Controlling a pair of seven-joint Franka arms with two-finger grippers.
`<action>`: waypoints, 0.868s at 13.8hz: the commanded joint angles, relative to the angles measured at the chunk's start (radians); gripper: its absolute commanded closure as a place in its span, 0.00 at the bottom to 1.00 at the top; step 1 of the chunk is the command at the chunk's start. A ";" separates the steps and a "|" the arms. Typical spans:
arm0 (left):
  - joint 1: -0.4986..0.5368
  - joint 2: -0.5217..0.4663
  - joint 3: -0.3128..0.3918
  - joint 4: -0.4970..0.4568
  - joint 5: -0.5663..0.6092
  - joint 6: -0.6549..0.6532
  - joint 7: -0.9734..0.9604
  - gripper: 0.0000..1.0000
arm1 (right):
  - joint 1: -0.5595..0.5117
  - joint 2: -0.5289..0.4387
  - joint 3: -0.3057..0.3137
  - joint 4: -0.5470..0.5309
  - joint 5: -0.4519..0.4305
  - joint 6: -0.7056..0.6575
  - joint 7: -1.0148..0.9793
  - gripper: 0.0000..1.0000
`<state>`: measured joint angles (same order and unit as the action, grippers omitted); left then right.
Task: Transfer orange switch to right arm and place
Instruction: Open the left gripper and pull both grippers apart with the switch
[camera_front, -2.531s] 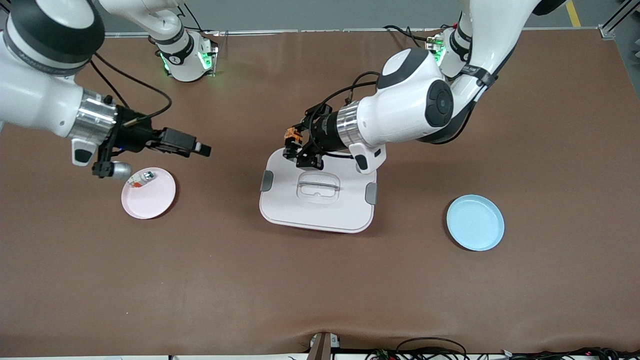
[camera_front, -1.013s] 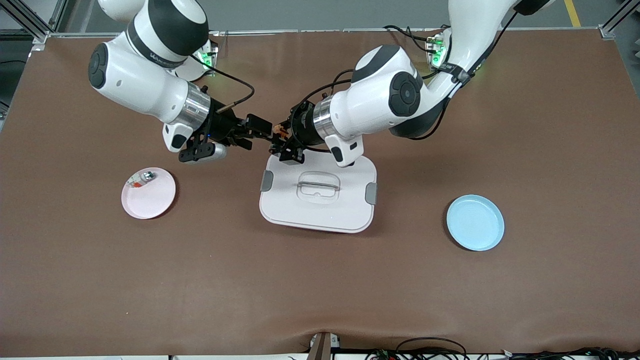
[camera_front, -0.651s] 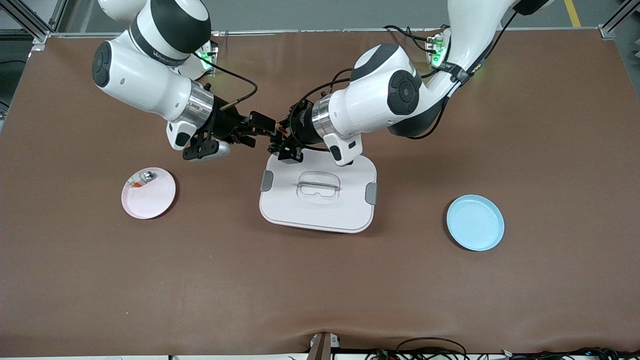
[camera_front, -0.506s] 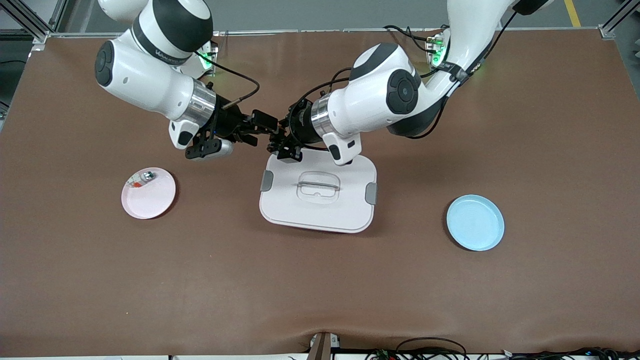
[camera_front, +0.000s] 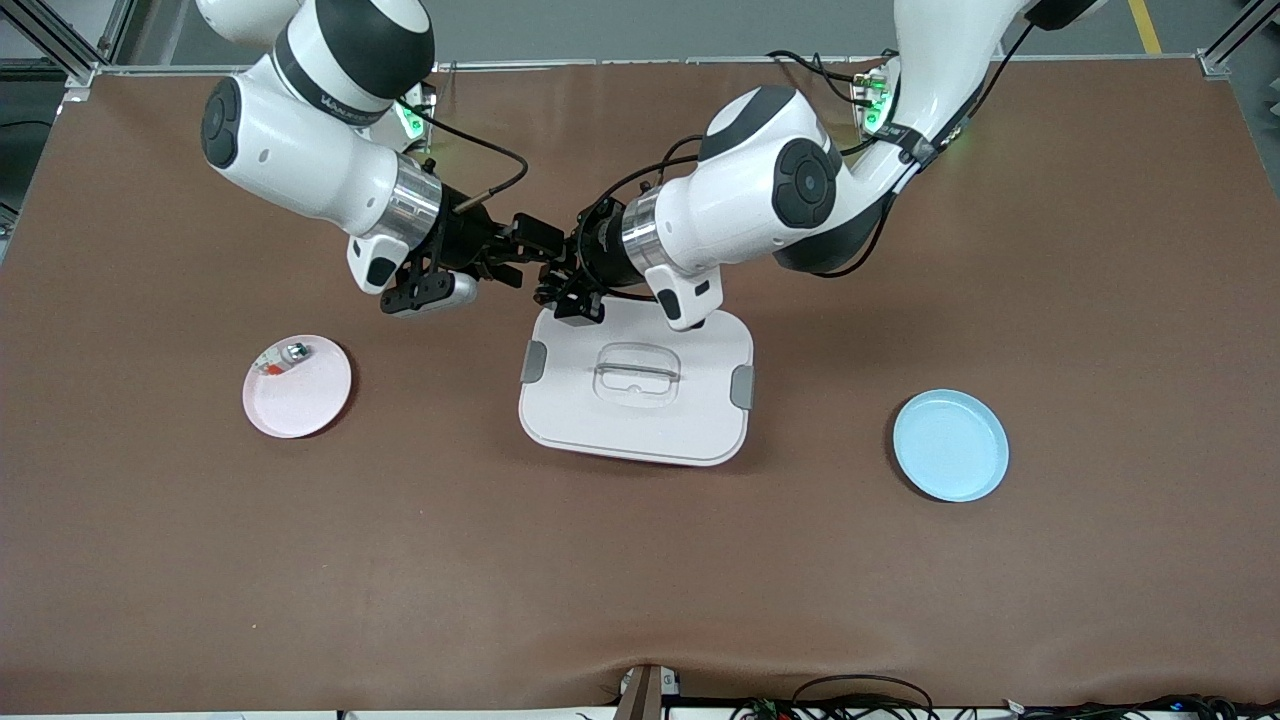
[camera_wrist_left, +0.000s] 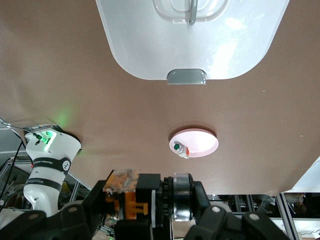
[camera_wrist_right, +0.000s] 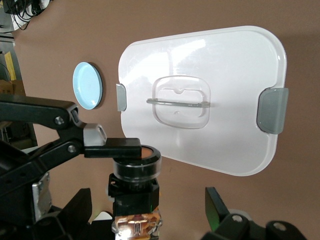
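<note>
Starting from the camera's edge of the table: a blue plate (camera_front: 950, 445) sits toward the left arm's end, a pink plate (camera_front: 297, 386) toward the right arm's end with a small silver-and-red piece (camera_front: 283, 356) on it, and a white lidded container (camera_front: 636, 385) in the middle between them. The action is a bit farther from the camera, up in the air over the container's edge nearest the robot bases, where the two arms meet nose to nose. The left gripper (camera_front: 562, 283) is clamped on the orange switch (camera_wrist_left: 125, 192), which you can see from the left wrist as a little black barrel with orange bits held between the pads. The right gripper (camera_front: 528, 252) is pulled up right against it with its fingers spread wide; in the right wrist view the switch stands between them, but it isn't gripping anything yet. So I'd say we're mid-handoff, at the moment before the right arm takes it. Next move, as I see it: the right fingers need to close squarely on the switch's sides, then the left has to let go only once that grip is firm. It's tiny, so a sloppy squeeze could pop it loose.
</note>
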<state>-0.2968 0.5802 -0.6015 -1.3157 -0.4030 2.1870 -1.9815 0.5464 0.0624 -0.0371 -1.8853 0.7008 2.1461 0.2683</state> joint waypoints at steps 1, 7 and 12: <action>-0.013 0.003 0.009 0.018 0.013 -0.001 -0.010 0.96 | 0.021 -0.026 -0.007 -0.026 0.017 0.012 -0.001 0.00; -0.013 0.003 0.008 0.016 0.019 -0.001 -0.011 0.96 | 0.023 -0.026 -0.007 -0.028 0.017 0.006 -0.001 0.38; -0.007 0.001 0.009 0.016 0.018 -0.001 -0.011 0.81 | 0.029 -0.026 -0.007 -0.026 0.014 0.006 -0.012 0.90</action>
<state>-0.2986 0.5820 -0.5997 -1.3164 -0.4012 2.1867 -1.9815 0.5593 0.0597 -0.0370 -1.8842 0.7074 2.1481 0.2661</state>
